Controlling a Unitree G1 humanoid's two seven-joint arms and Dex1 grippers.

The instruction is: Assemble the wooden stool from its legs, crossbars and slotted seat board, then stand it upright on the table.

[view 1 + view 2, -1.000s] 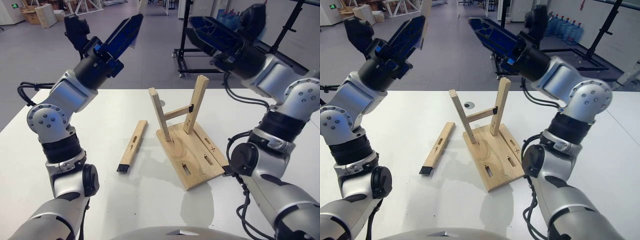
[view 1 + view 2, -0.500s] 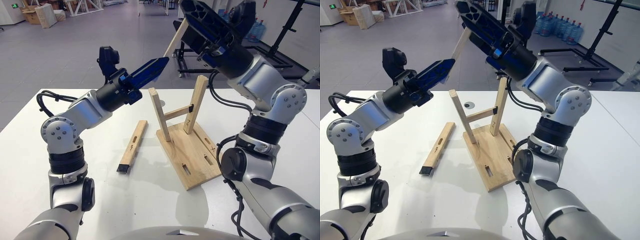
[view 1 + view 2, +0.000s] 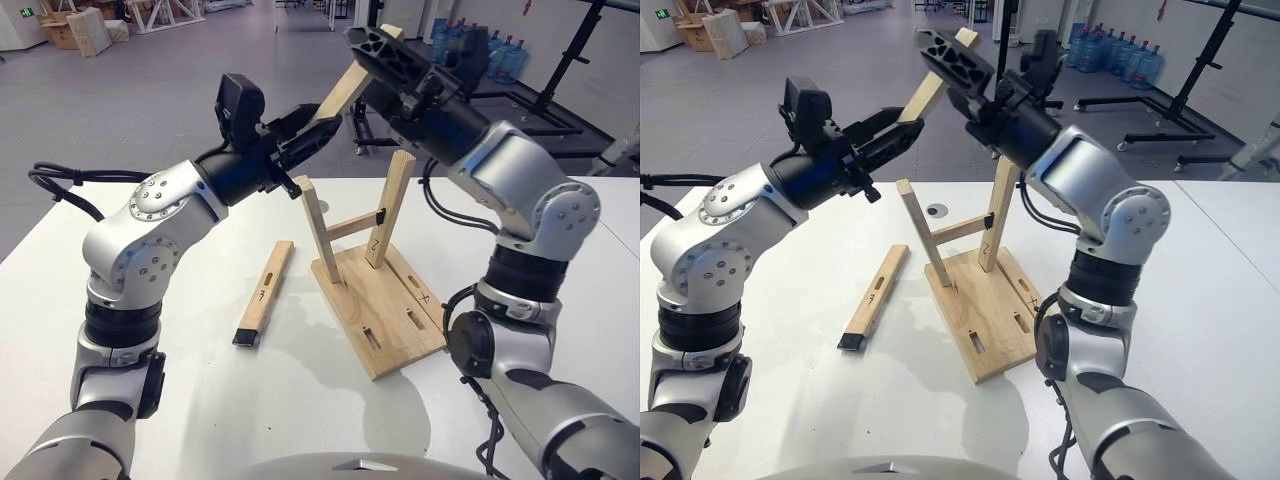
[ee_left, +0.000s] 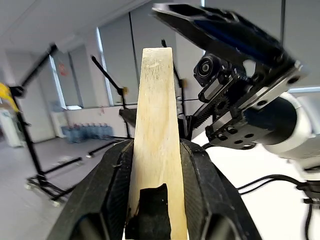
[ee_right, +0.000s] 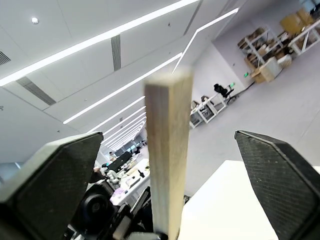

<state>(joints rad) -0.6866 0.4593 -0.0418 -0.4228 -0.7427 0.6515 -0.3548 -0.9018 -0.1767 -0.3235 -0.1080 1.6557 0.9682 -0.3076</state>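
Left gripper [image 4: 157, 167] clamped on leg [image 3: 347, 88], held high above seat board [image 3: 385, 300], offering free end; right gripper [image 5: 167, 140] wide open, straddling it, likely for handover.

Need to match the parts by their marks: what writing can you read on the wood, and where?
"2" or "Z", unclear which: on the right standing leg.
"+" or "x": on the seat board.
Loose leg lying flat: a mark, too small to read.
Green wall sign: too blurred.
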